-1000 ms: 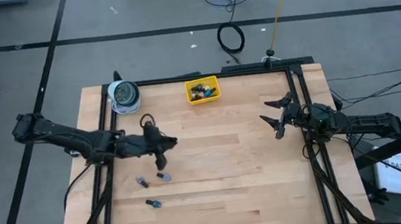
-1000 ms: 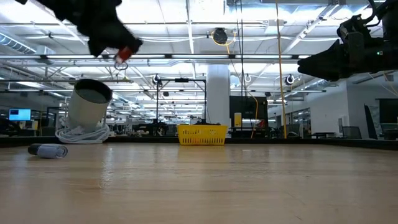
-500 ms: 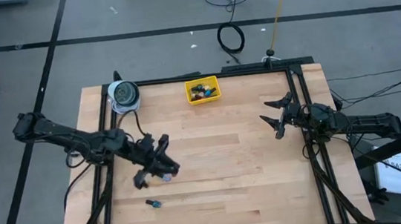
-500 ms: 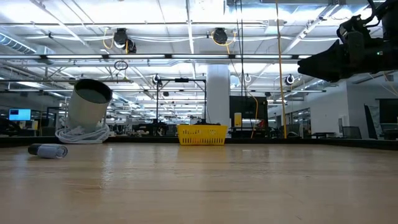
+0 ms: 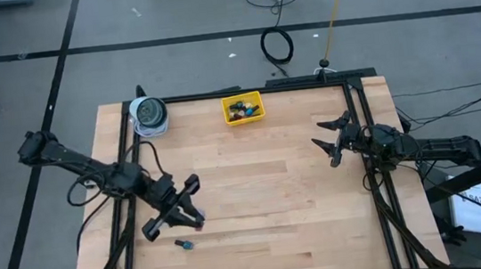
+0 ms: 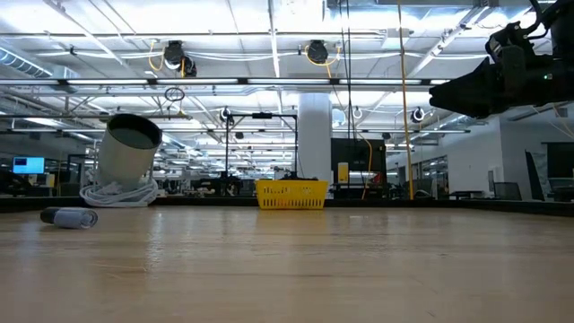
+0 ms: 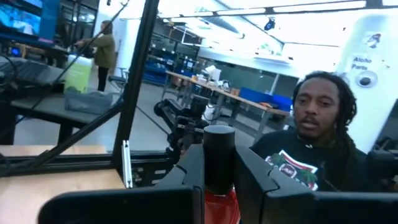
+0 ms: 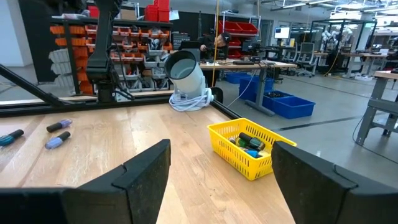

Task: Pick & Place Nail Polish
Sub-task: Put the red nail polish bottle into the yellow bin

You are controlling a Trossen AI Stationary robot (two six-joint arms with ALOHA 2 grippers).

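Your left end effector [image 7: 219,186] is clamped on a red bottle [image 7: 219,202], just under its dark cap [image 7: 219,155]. It's light, rigid, slick glass, so hold it gently. Loose bottles [image 8: 58,134] lie on the tabletop [image 5: 282,193]; others fill the tray [image 5: 242,108]. The right end effector [image 5: 329,140] waits, gaping.

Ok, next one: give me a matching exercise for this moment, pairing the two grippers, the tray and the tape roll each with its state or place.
Things:
1. left gripper
2. right gripper
3. yellow tray
4. tape roll

States or places:
A. open, holding nothing
B. at the far left corner of the table
C. shut on a red bottle
D. has several small bottles inside

Pairs: 1-C, 2-A, 3-D, 4-B
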